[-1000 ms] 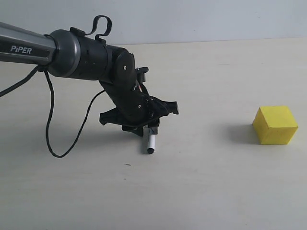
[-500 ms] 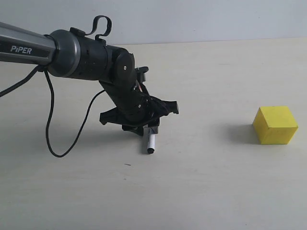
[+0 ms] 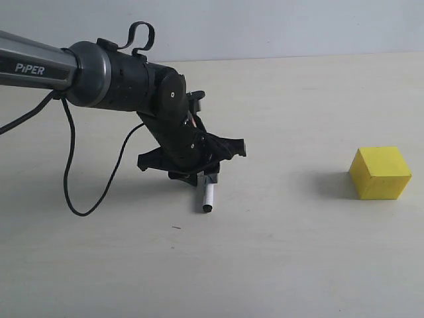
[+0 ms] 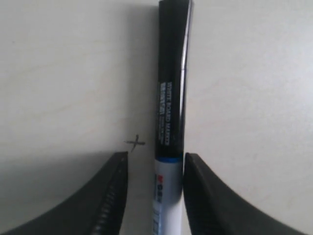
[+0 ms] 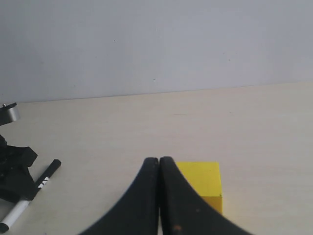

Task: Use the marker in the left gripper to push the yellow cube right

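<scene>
The yellow cube (image 3: pixel 380 172) sits on the table at the right, far from the marker (image 3: pixel 208 197). The marker lies low under my left gripper (image 3: pixel 199 173), its end pointing toward the camera. In the left wrist view the marker (image 4: pixel 171 98) runs between the two black fingers of the left gripper (image 4: pixel 154 161). It touches one finger, and a clear gap separates it from the other, so the jaws stand open. My right gripper (image 5: pixel 159 161) is shut and empty, with the cube (image 5: pixel 200 178) just behind its tips. The marker (image 5: pixel 29 196) also shows there.
A loose black cable (image 3: pixel 69 172) hangs from the PiPER arm (image 3: pixel 40 66) down to the table at the left. A small dark mark (image 4: pixel 135 143) is on the tabletop beside the marker. A pale wall (image 5: pixel 156 44) stands behind the table.
Almost nothing: the left wrist and the marker's near end have shifted a few pixels to the left. The cube has not moved.
</scene>
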